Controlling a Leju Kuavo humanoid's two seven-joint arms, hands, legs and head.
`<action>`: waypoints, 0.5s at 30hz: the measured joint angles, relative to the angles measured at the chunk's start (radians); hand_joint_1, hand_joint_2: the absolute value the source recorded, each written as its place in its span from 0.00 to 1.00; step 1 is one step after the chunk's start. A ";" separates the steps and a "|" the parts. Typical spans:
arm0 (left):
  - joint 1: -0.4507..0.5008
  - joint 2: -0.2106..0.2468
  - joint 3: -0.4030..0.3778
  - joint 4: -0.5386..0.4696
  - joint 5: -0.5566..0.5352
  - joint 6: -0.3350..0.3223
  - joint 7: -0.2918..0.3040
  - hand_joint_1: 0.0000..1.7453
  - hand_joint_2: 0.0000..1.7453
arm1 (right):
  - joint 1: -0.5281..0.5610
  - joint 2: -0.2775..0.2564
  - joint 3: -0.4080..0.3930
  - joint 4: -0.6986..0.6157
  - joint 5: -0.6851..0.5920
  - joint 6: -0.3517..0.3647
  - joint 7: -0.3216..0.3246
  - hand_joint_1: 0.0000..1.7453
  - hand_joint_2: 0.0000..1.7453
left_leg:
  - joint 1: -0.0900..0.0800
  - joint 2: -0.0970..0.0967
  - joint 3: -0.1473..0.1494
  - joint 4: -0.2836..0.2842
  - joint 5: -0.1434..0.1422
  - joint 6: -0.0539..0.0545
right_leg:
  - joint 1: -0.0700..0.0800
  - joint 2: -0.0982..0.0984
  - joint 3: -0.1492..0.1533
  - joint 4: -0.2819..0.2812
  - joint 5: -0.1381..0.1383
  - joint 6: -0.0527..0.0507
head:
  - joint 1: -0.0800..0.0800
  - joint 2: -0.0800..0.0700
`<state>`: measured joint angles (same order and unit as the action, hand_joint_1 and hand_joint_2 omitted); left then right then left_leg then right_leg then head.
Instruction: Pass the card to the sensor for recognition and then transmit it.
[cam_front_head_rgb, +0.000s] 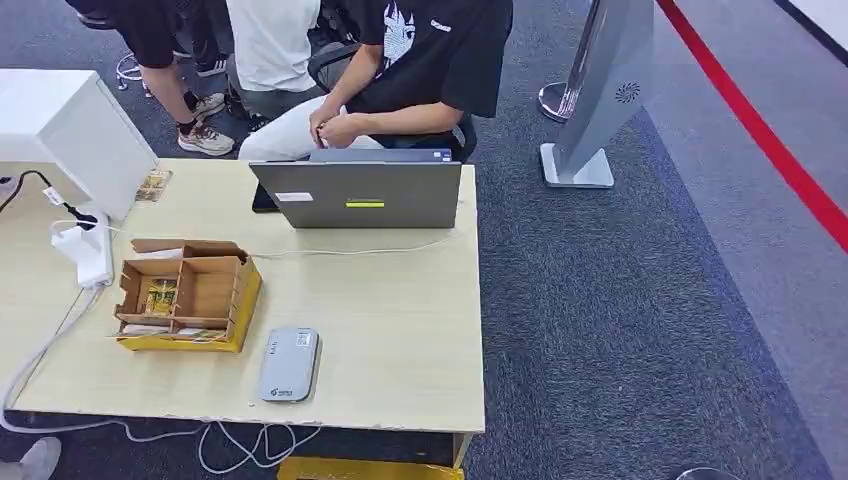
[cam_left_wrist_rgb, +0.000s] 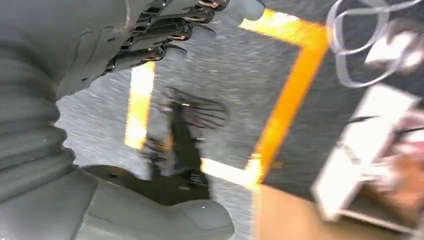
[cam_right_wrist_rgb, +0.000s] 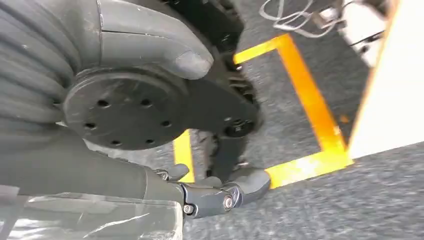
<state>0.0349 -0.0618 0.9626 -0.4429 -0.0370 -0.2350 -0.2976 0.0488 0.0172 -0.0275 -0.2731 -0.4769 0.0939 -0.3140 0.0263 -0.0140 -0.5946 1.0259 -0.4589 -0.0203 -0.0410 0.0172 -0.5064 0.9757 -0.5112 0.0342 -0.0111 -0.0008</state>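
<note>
Both arms hung below the table (cam_front_head_rgb: 400, 330), so neither had reached yet. The left hand (cam_left_wrist_rgb: 165, 35) held nothing, fingers apart; the right hand (cam_right_wrist_rgb: 215, 192) probably likewise, though blurred. Nearest lay the sensor (cam_front_head_rgb: 289, 364), long axis running away from the robot. Beyond it, a card (cam_front_head_rgb: 161, 296) stood in the cardboard box (cam_front_head_rgb: 190, 295), ready for picking.

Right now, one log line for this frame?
phase: pre-grasp | left hand: hanging, empty | right hand: hanging, empty | card: in cardboard box | sensor: on table

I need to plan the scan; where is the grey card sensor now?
In the head view, the sensor lies flat near the table's front edge, just right of the cardboard box.
</note>
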 joint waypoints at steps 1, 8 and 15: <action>-0.002 -0.006 0.026 -0.017 0.004 -0.011 -0.009 0.00 1.00 | -0.003 0.000 0.000 0.003 -0.007 0.003 -0.014 0.00 1.00 | 0.000 0.000 0.000 0.000 0.000 0.000 | 0.000 0.000 0.000 0.000 0.000 0.000 | 0.000 0.000; -0.022 -0.053 0.188 -0.169 0.037 -0.086 -0.068 0.00 1.00 | -0.035 0.000 0.024 0.018 -0.023 0.035 -0.122 0.00 1.00 | 0.000 0.000 0.000 0.000 0.000 0.000 | 0.000 0.000 0.000 0.000 0.000 0.000 | 0.000 0.000; -0.035 -0.109 0.300 -0.377 0.067 -0.151 -0.131 0.00 1.00 | -0.064 0.009 0.055 0.033 -0.020 0.048 -0.173 0.00 1.00 | 0.000 0.000 0.000 0.000 0.000 0.000 | 0.000 0.000 0.000 0.000 0.000 0.000 | 0.000 0.000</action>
<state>-0.0001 -0.1711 1.2630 -0.8204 0.0297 -0.3857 -0.4287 -0.0156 0.0259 0.0271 -0.2403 -0.4967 0.1419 -0.4867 0.0263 -0.0140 -0.5947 1.0259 -0.4588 -0.0203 -0.0410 0.0174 -0.5065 0.9757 -0.5112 0.0342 -0.0107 -0.0008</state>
